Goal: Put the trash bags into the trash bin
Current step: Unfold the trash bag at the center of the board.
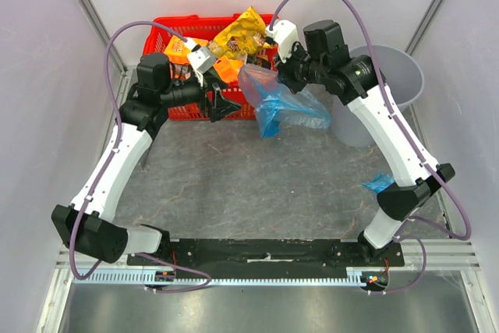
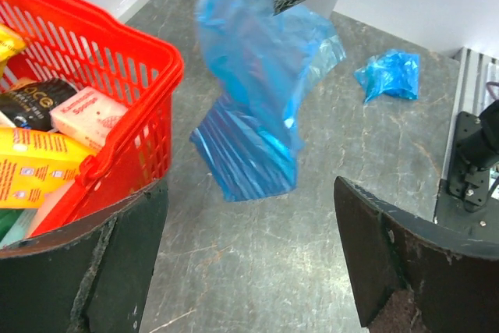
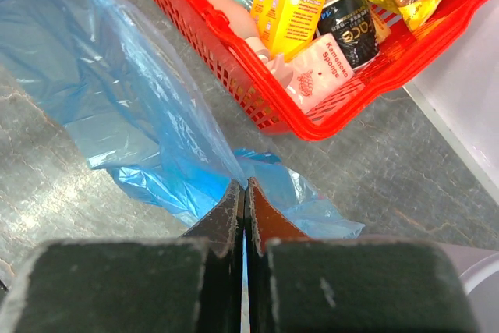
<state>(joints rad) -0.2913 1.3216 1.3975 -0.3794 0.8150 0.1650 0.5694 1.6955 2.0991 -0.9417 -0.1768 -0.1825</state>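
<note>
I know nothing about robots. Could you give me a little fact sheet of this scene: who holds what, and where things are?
Right gripper: shut on large blue bag, which hangs down from it
Left gripper: open, holding nothing, beside red basket
Second blue bag: crumpled, lying on table near right arm
Trash bin: far right corner, no bag visible inside

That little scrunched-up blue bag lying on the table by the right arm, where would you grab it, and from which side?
Probably pinch the raised crumpled middle of the small trash bag, coming straight down from above. It lies as a low loose heap on the flat table, with no handle or stiff edge, so a sideways approach would likely just push it along.
</note>
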